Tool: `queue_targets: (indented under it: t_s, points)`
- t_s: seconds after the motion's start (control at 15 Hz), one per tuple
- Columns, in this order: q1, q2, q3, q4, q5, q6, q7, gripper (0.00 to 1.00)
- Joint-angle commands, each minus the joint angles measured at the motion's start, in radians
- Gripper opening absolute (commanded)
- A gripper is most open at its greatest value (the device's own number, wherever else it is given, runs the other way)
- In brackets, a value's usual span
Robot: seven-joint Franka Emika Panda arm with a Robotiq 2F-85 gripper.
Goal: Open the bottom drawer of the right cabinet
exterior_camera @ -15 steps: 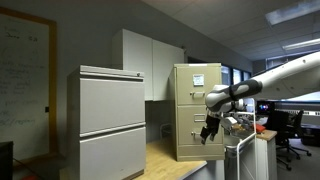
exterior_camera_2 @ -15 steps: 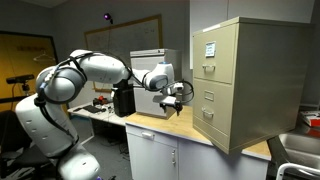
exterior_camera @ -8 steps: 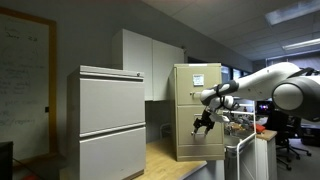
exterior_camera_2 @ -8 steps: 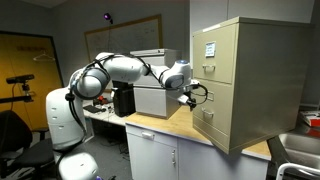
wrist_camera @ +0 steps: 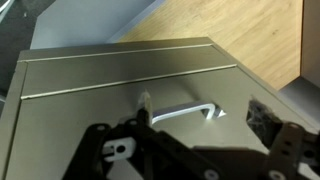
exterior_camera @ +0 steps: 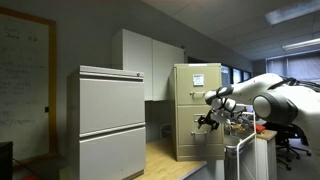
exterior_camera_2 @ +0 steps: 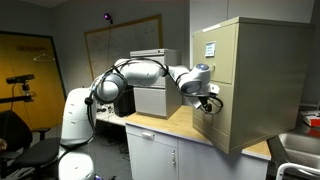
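The right cabinet (exterior_camera: 197,110) is a tall beige filing cabinet with white papers on its top front; it also shows in an exterior view (exterior_camera_2: 265,80). Its bottom drawer (exterior_camera: 190,145) (exterior_camera_2: 222,126) looks shut. In the wrist view the plain drawer front (wrist_camera: 90,80) fills much of the frame, with a small silver handle (wrist_camera: 185,110). My gripper (wrist_camera: 185,140) is open, one finger on each side of the handle, close to the front and holding nothing. In both exterior views the gripper (exterior_camera: 209,121) (exterior_camera_2: 208,103) is at the cabinet's lower front.
A wide light-grey two-drawer cabinet (exterior_camera: 112,120) stands beside it, with white wall cupboards (exterior_camera: 150,60) behind. Both cabinets stand on a wooden countertop (exterior_camera_2: 165,125) (wrist_camera: 240,35). A black box-shaped machine (exterior_camera_2: 152,92) sits at the back. My arm (exterior_camera_2: 140,72) arches over the counter.
My gripper has moved in from open space to the cabinet's front and now sits at the lower drawer's handle. The drawer has not moved.
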Motion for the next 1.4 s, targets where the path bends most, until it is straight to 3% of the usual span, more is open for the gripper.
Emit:
queue_targets:
  t_s: [0.0,0.73,1.13,1.33]
  points:
    - [-0.073,0.071,0.028,0.091,0.082,-0.02,0.064,1.0]
    - [-0.133,0.198,0.051,0.189,0.162,-0.004,0.157,1.0]
    - [-0.143,0.21,0.03,0.178,0.1,-0.009,0.166,1.0]
    - [-0.124,0.224,0.022,0.185,0.002,-0.009,0.186,1.0]
